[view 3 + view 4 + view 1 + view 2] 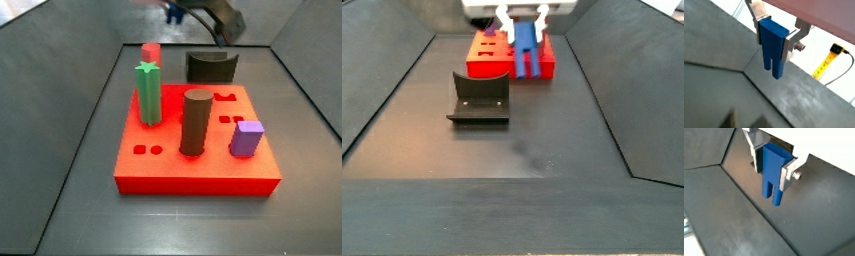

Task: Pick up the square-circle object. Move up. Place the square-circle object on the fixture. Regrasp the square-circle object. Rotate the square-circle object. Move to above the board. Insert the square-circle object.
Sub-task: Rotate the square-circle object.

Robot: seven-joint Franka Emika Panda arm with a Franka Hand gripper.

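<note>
Now up in the air: gripper (pixel 772 164) pinching the blue piece (pixel 772 174), one silver finger (pixel 785 174) pressed on each narrow edge. Holding the boxy top, so both prongs hang free, pointing down at the grey floor (pixel 731 213). Same hold in both wrist views: gripper (pixel 777 36), piece (pixel 773 47), nothing under the prongs.

Seen from the side, hanging high (pixel 525 52) above the floor, with the gripper (pixel 521 22) near the top edge. Not touching anything below. Fixture (pixel 481 98) down low, nearer the camera and a bit off to one side, its scooped top bare and waiting. Red board (pixel 484 58) behind, farther back.

Over in a side view, board (pixel 201 172) in front with a green star post (pixel 147 92), a tall brown peg (pixel 197 122) and a purple block (pixel 246 138) standing on it. Fixture (pixel 211 67) behind the board. Arm only a blur at the top edge there; grip too blurred to read in that picture.

Looks like the lift is done and the trip to the fixture comes next. Needs a move over the scoop, then down gently. Risk: prongs bumping the fixture's rim and twisting the piece in the grip.
</note>
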